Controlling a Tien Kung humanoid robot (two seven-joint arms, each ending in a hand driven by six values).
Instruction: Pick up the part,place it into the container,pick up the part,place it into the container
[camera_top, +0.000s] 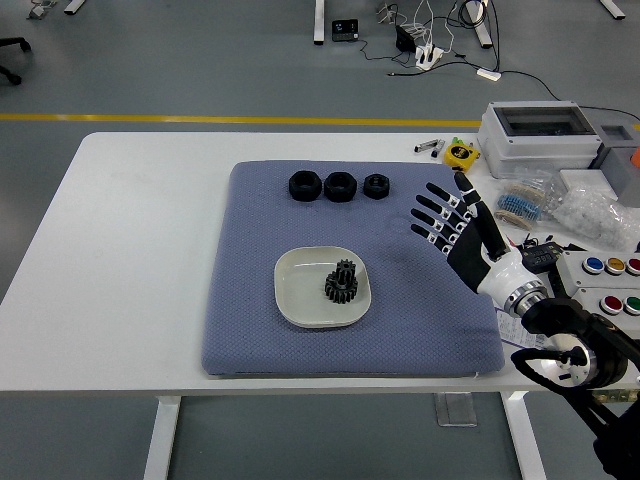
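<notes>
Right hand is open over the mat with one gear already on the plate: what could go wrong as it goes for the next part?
1. The three black nuts sit close together in a row, so the spread fingers of the right hand may knock a neighbour while grasping one.
2. The plate is shallow and the gear stands in it, so a dropped part could hit the gear or bounce out onto the blue mat.

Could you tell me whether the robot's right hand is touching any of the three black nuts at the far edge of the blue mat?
Apart. In the head view, blue mat shows between the open right hand and the nearest black nut.
</notes>
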